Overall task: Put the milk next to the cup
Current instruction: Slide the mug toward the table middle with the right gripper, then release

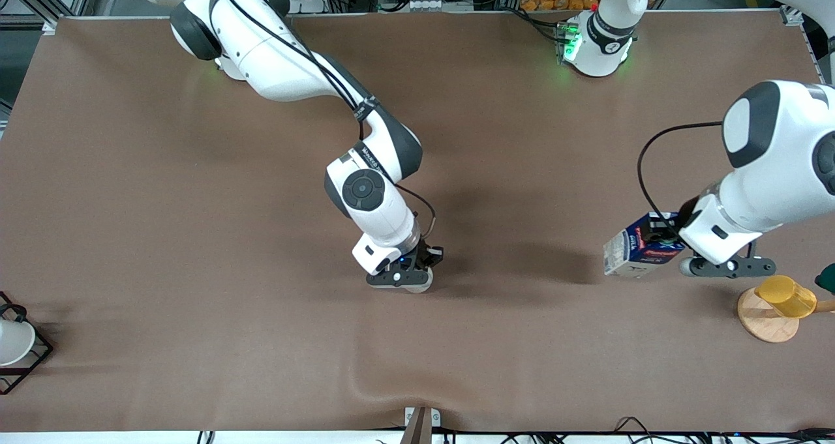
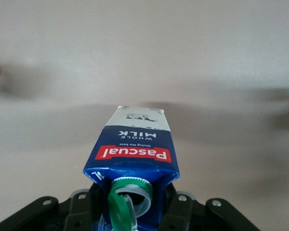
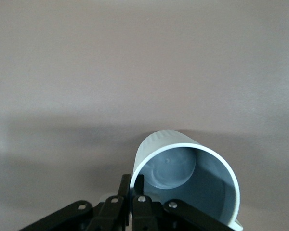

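One cup (image 3: pixel 188 180) pinched at its rim by your right gripper (image 1: pixel 406 276), one milk (image 1: pixel 640 246) clamped in your left gripper (image 1: pixel 678 248), well apart.

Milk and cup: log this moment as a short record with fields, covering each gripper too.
milk: tilted carton, off the table, cap end in the left gripper
cup: mug, rim pinched by the right gripper near mid-table
left gripper: shut on the milk, toward the left arm's end
right gripper: shut on the cup wall
gap: milk and cup far apart
bystanders: yellow cup on wooden stand; white cup in wire rack
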Action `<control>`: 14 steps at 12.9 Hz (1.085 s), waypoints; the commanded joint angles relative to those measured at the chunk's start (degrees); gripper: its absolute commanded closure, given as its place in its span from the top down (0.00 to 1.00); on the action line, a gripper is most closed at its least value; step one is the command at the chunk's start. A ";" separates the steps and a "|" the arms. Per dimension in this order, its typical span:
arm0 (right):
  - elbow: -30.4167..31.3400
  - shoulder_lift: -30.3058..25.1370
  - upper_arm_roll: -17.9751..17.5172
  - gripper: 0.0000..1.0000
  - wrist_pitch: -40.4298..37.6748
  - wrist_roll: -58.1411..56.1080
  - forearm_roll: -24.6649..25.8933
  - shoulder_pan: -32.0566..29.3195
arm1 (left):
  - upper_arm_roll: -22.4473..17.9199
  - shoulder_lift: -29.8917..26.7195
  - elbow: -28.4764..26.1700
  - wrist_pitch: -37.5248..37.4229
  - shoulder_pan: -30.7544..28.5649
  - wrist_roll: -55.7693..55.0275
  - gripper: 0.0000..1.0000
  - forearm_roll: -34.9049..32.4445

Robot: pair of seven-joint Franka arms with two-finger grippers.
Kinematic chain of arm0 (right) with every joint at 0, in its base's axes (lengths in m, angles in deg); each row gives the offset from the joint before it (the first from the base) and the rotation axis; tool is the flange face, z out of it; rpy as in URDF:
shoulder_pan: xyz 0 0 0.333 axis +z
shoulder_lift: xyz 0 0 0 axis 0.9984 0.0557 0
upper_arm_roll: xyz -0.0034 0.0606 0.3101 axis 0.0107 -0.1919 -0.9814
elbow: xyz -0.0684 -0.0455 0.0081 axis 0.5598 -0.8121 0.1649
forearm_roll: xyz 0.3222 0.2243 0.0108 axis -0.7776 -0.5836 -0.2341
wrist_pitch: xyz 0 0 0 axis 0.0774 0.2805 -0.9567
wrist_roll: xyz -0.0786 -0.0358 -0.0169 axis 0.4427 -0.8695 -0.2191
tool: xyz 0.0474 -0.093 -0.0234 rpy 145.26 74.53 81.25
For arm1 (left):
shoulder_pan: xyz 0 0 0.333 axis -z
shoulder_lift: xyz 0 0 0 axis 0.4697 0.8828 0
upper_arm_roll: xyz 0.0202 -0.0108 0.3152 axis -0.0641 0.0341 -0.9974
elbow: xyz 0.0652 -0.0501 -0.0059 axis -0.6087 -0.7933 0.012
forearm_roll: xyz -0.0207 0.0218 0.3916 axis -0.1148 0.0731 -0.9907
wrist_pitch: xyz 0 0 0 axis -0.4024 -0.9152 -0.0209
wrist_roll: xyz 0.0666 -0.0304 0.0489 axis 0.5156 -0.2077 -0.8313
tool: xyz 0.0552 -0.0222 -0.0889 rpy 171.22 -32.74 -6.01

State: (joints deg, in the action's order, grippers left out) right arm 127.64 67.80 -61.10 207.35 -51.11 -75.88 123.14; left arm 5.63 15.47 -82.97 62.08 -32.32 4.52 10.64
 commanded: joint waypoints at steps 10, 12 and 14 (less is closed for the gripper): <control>-2.36 -5.98 0.16 1.00 -12.55 1.73 -0.87 -2.21 | 11.58 -1.08 0.18 -3.11 -0.26 -18.09 0.50 0.00; -2.18 -10.20 0.07 1.00 -17.73 -6.17 -1.23 -6.61 | 13.16 -0.64 0.18 -3.11 0.09 -21.26 0.50 0.00; -1.66 -13.01 0.51 1.00 -25.55 -9.44 -0.96 -11.16 | 15.70 0.41 0.26 -2.93 1.23 -26.52 0.50 -0.09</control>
State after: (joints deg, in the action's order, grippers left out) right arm 123.37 58.48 -60.10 186.47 -56.82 -75.92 116.22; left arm 19.32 15.47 -82.77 59.76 -32.04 -17.39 10.66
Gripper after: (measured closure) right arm 0.000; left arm 0.498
